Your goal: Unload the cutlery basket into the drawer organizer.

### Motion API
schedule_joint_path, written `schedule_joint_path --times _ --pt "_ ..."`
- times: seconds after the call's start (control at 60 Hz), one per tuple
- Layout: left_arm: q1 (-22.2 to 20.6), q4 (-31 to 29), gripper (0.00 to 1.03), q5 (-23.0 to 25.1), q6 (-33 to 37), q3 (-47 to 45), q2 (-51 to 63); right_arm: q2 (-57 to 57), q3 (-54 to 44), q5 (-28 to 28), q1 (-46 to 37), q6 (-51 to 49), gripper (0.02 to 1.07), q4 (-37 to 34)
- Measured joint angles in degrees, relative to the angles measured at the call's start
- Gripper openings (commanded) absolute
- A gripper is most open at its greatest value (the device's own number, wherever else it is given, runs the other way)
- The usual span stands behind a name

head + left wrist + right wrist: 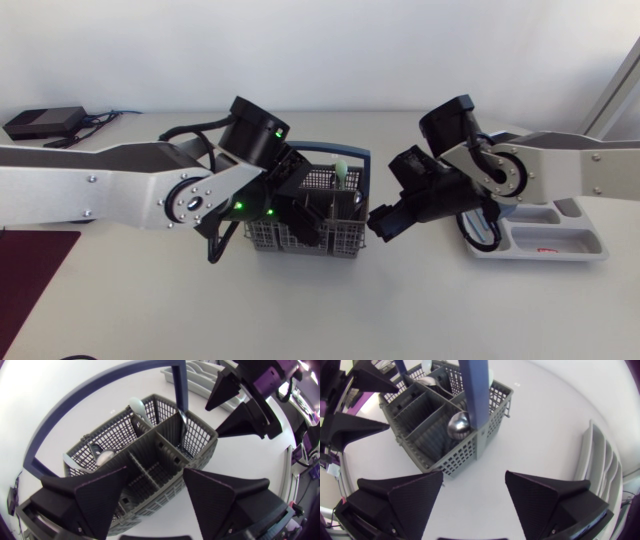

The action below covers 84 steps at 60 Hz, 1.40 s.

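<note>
Left tool (155, 468) hangs released, fingers spread wide over the cutlery basket (200, 445), seemingly lined up to drop into a compartment; the blue handle (472, 390) arches across the basket, so the way down looks tight; a metal spoon (457, 424) leans beside the handle's post; a pale spoon (139, 407) stands at the far wall; right tool (474, 474), also released, hovers just beside the basket's end over bare counter (400, 310); the drawer organizer (590, 232) lies apart beyond it, with open room between.
</note>
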Motion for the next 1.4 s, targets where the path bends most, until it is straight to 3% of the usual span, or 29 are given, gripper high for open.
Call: schedule_joint_path --times 0.25,0.4,0.583,1.067,1.283,1.4 --pt "1.0 3.1 0.78 0.0 0.2 -1.2 -1.8 0.0 0.0 -0.3 6.1 0.0 0.92 0.2" --pt "-0.7 4.7 0.79 0.1 0.0 -1.2 -1.2 -2.3 -2.1 -1.9 2.4 -0.1 0.92 0.3" --pt "-2.1 9.3 0.79 4.9 -1.6 -1.0 1.2 -8.2 -4.8 -4.4 -3.2 -0.8 0.92 0.3" --pt "-2.1 11.3 0.78 6.3 -2.0 3.9 8.1 -10.6 -7.1 -7.6 -9.2 -3.7 0.92 0.2" --pt "-2.1 11.8 0.73 6.4 -2.1 5.7 10.8 -10.6 -7.3 -9.0 -11.2 -4.8 0.92 0.2" --pt "-1.9 12.2 0.64 6.5 -2.4 5.9 11.6 -10.6 -7.5 -9.3 -11.5 -5.0 0.92 0.2"
